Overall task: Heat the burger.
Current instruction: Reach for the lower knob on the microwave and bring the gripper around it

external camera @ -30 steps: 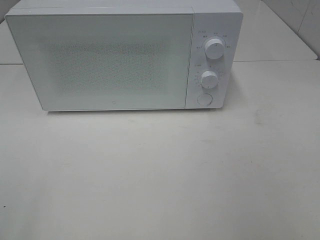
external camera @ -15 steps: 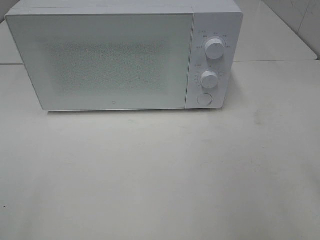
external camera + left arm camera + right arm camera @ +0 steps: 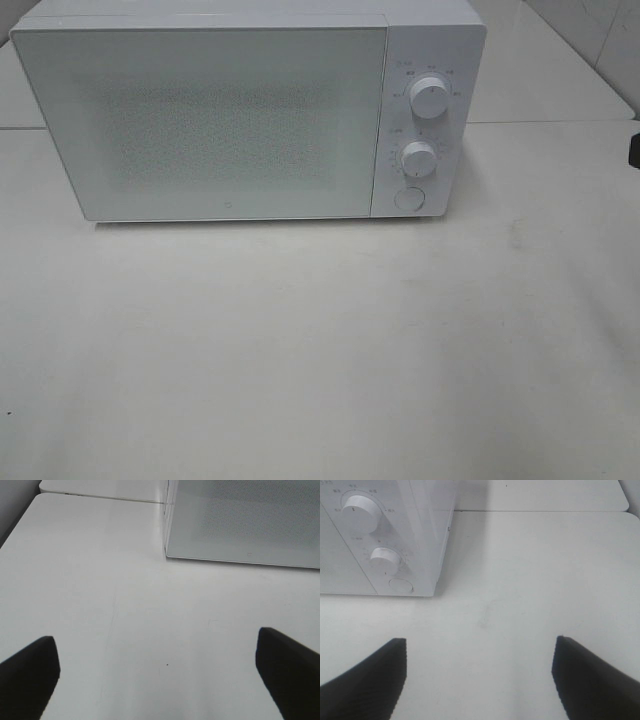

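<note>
- My left gripper (image 3: 155,647): fingers (image 3: 30,677) wide apart, nothing between them. It hangs over the bare white table (image 3: 90,580), near the front left corner of the microwave (image 3: 245,520).
- My right gripper (image 3: 480,647): fingers (image 3: 367,680) also wide apart and empty, above the table off the microwave's control-panel side.
- Microwave door (image 3: 200,120) is shut and its window is frosted, so I can't see inside.
- Upper knob (image 3: 429,96), lower knob (image 3: 419,158) and round button (image 3: 408,199) sit in a column on the right panel.
- The burger shows in no view, so I cannot tell where it is.
</note>
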Tool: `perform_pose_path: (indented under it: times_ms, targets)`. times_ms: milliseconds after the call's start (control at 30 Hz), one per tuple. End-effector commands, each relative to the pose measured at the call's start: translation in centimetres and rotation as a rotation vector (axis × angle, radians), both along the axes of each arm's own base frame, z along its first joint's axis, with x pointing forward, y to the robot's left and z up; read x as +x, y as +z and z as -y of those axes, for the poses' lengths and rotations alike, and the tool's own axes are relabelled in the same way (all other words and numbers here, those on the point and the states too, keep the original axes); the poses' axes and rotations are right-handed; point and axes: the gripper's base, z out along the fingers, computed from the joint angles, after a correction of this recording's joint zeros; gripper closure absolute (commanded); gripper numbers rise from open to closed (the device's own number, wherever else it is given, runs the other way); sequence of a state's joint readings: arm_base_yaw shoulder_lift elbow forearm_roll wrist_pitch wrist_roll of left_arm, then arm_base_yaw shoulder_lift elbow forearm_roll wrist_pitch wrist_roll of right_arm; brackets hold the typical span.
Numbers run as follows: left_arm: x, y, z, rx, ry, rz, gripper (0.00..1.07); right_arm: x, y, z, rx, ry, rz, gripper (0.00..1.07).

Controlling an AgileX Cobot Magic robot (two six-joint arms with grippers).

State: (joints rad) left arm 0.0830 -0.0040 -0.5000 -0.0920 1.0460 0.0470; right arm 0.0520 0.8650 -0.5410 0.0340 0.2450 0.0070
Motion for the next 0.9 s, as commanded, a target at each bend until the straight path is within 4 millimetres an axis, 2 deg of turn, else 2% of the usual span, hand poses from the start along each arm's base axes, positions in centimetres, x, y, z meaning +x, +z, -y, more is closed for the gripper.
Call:
perform_pose_path:
  times_ms: [33, 100, 200, 267, 333, 367, 600, 767, 900]
  targets:
    - [-0.3, 0.0, 0.1, -0.005, -0.006, 0.033, 0.04, 1.2, 0.1, 0.0, 0.016, -0.011, 0.047, 0.3]
    - [-0.3, 0.0, 0.1, -0.005, -0.006, 0.033, 0.04, 2.5, -0.4, -0.1, 0.027, -0.021, 0.073, 0.31]
    - [-0.3, 0.0, 0.1, -0.005, -0.006, 0.033, 0.04, 2.9, -0.5, -0.1, 0.031, -0.024, 0.082, 0.31]
    - [-0.3, 0.0, 0.1, -0.005, -0.006, 0.033, 0.04, 4.7, -1.2, -0.1, 0.044, -0.035, 0.127, 0.31]
    - [-0.3, 0.0, 0.1, -0.005, -0.006, 0.033, 0.04, 5.1, -1.3, -0.1, 0.047, -0.037, 0.145, 0.31]
    - [-0.3, 0.0, 0.1, -0.005, -0.006, 0.033, 0.04, 5.9, -1.7, -0.1, 0.05, -0.04, 0.178, 0.31]
    - [-0.3, 0.0, 0.1, -0.005, -0.006, 0.033, 0.04, 8.0, -2.7, -0.2, 0.051, -0.044, 0.261, 0.31]
    - [-0.3, 0.0, 0.1, -0.005, -0.006, 0.033, 0.04, 9.4, -3.6, -1.7, 0.029, 0.005, 0.333, 0.31]
    - [-0.3, 0.0, 0.1, -0.005, -0.006, 0.033, 0.04, 10.2, -4.8, -4.0, -0.017, 0.038, 0.382, 0.31]
